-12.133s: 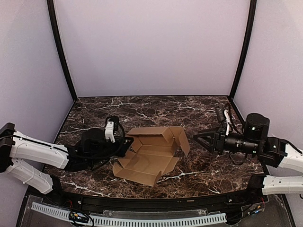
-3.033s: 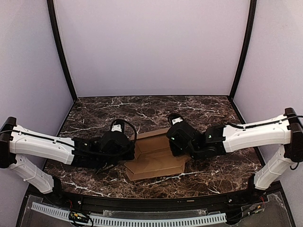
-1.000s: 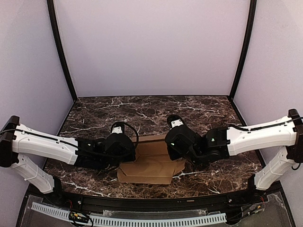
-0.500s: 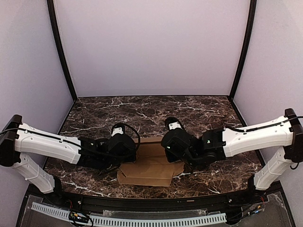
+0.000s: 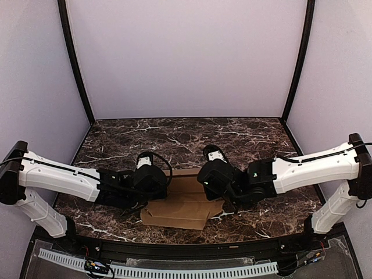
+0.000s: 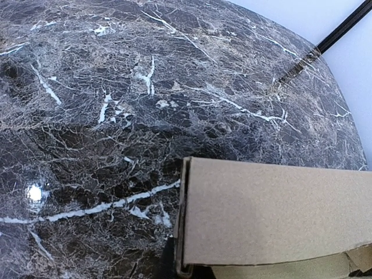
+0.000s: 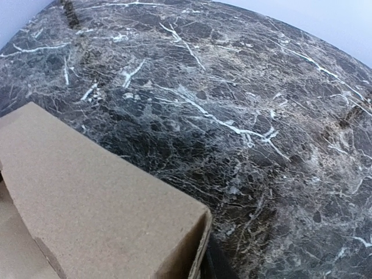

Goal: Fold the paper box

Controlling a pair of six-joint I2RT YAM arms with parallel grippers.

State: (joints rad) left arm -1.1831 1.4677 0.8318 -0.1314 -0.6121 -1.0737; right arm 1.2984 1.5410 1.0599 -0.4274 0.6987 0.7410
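The paper box (image 5: 181,204) is plain brown cardboard, partly folded, lying mid-table between both arms. My left gripper (image 5: 164,187) is at its left end. In the left wrist view it (image 6: 185,268) is shut on the doubled edge of a raised cardboard wall (image 6: 273,209), with one dark finger (image 6: 168,261) showing beside that edge. My right gripper (image 5: 203,185) is at the right end. In the right wrist view it (image 7: 203,264) holds a raised wall (image 7: 99,197) at its corner. One finger (image 7: 214,263) lies against the wall's outer side; the other is hidden behind cardboard.
The table (image 5: 174,136) is dark marble with white veins. Pale walls and black corner posts (image 5: 75,64) enclose it on three sides. A black rail (image 5: 186,247) runs along the near edge.
Since the earliest frame the right arm has come in onto the box and its flaps are folded up. Over the last second the right gripper edged left and the box's near flap shifted slightly left.
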